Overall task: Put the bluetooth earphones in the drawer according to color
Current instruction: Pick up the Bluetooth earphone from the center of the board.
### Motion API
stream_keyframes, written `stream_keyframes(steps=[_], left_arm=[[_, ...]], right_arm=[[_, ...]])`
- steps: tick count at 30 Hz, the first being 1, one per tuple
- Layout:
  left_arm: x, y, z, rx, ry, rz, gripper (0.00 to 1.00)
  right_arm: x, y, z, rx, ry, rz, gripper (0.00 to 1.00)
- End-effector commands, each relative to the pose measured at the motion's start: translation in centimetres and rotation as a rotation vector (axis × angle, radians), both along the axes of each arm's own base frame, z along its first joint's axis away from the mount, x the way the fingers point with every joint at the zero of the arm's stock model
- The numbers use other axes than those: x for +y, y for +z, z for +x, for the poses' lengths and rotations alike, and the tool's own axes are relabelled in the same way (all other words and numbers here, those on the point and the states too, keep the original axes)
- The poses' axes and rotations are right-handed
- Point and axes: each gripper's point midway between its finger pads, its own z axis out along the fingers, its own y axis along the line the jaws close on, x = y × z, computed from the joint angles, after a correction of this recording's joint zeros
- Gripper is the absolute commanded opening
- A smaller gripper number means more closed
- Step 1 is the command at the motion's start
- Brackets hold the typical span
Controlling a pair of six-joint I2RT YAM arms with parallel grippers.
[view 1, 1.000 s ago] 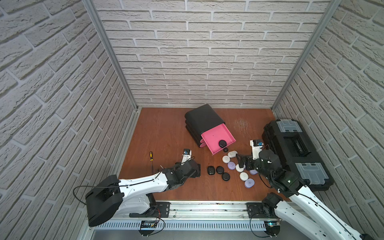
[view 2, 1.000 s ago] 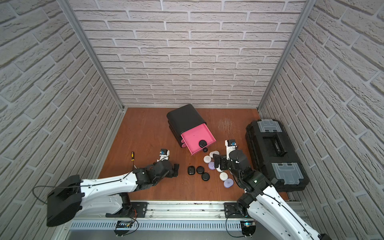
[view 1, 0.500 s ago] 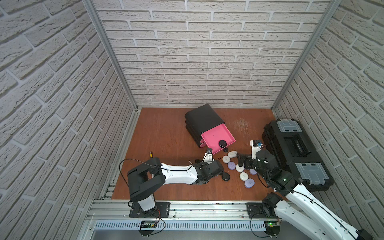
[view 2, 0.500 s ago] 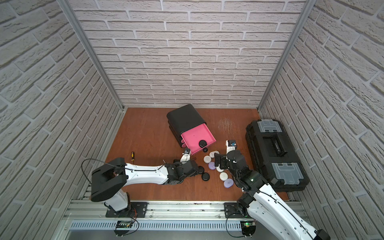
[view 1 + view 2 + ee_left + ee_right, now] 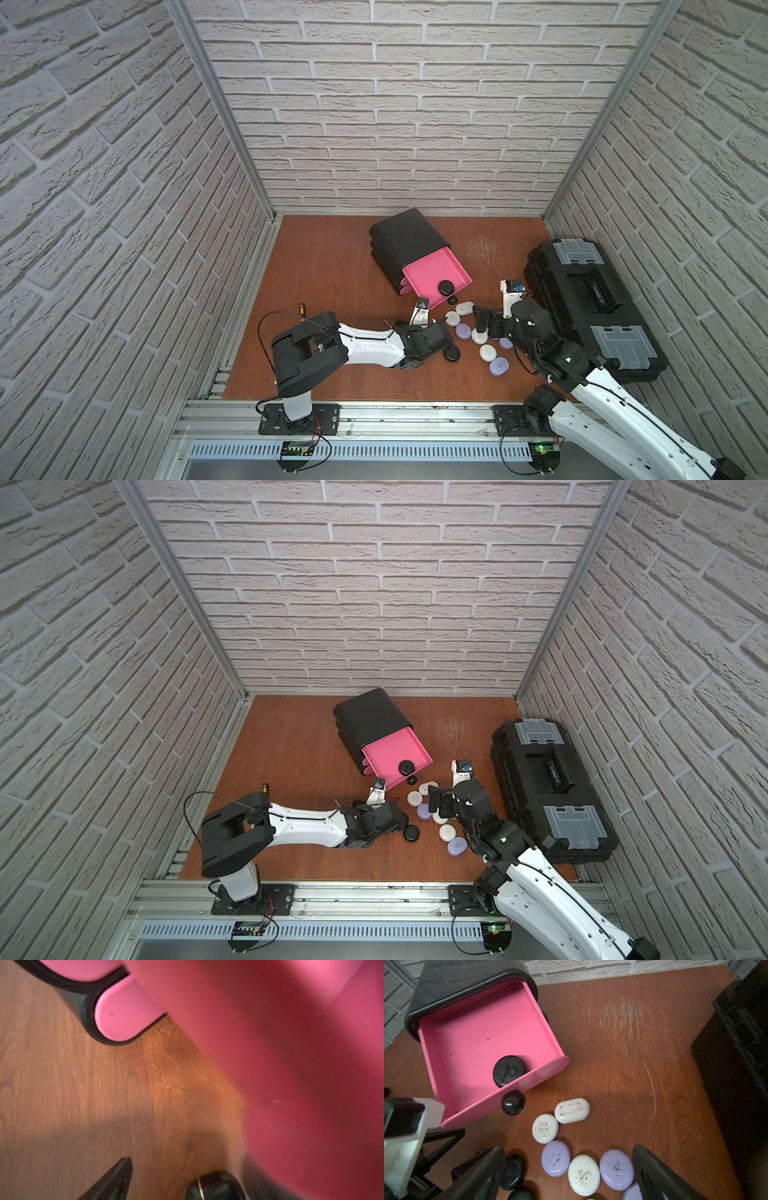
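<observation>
The drawer cabinet (image 5: 405, 239) is black, and its top pink drawer (image 5: 432, 270) stands pulled out with one black earphone case (image 5: 508, 1070) inside. White cases (image 5: 572, 1110) and lavender cases (image 5: 555, 1158) lie loose in front of it. My right gripper (image 5: 569, 1148) hovers open over them, touching none. My left gripper (image 5: 440, 336) sits low under the drawer front, jaws apart around a black case (image 5: 214, 1186). One finger (image 5: 112, 1180) is clear of that case; the other is blurred. Another black case (image 5: 451, 354) lies beside this gripper.
A large black toolbox (image 5: 590, 303) with grey latches fills the right side, close behind my right arm. A small yellow-handled screwdriver (image 5: 301, 309) lies at the left, near the left arm's elbow. Brick walls close in three sides.
My left arm has swung right from the table's left half to the black cases below the drawer front, covering two of them, and its jaws have narrowed. The right arm has stayed still.
</observation>
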Motion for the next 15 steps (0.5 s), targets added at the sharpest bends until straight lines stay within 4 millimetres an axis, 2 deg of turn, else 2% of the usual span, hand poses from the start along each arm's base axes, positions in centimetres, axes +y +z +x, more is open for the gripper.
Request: stream_keyframes(steps=[1,4,10,15], left_arm=[[1.8,-1.7,-0.8,0.040,0.018,0.076,0.87],[1.6,-1.4,-1.2,0.025,0.005,0.078,0.87],[1.3,-0.8,-2.4,-0.007,-0.011,0.083,0.95],[1.4,-1.2,-2.7,-0.015,-0.009,0.062,0.96]], right_arm=[[-0.2,0.5,0.4,-0.038,-0.019,0.016,0.99],[-0.2,0.5,0.4,-0.039,-0.021,0.017,0.99],[-0.2,0.5,0.4,-0.040,-0.017,0.017,0.99],[-0.2,0.6,0.3,-0.041,-0.017,0.020,0.99]])
